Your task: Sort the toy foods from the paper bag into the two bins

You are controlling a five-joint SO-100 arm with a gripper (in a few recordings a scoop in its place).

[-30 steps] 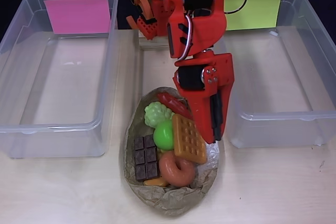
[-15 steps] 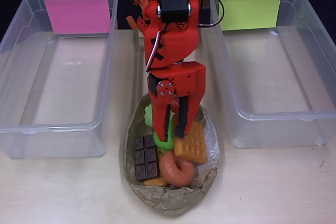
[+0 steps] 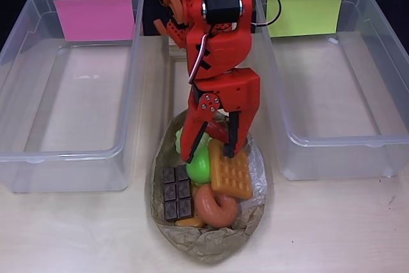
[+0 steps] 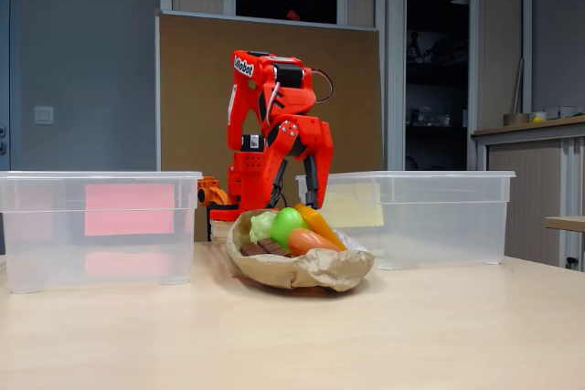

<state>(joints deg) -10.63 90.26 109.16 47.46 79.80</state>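
A red robot arm reaches down over a crumpled brown paper bag lying on the pale tabletop between two clear bins. Its gripper hangs partly open just above the toy foods, one finger over the pale-green grapes, the other above the orange waffle. A green ball, dark chocolate bar and orange donut also sit in the bag. The pink-labelled bin stands left, the yellow-green-labelled bin right, in the overhead view.
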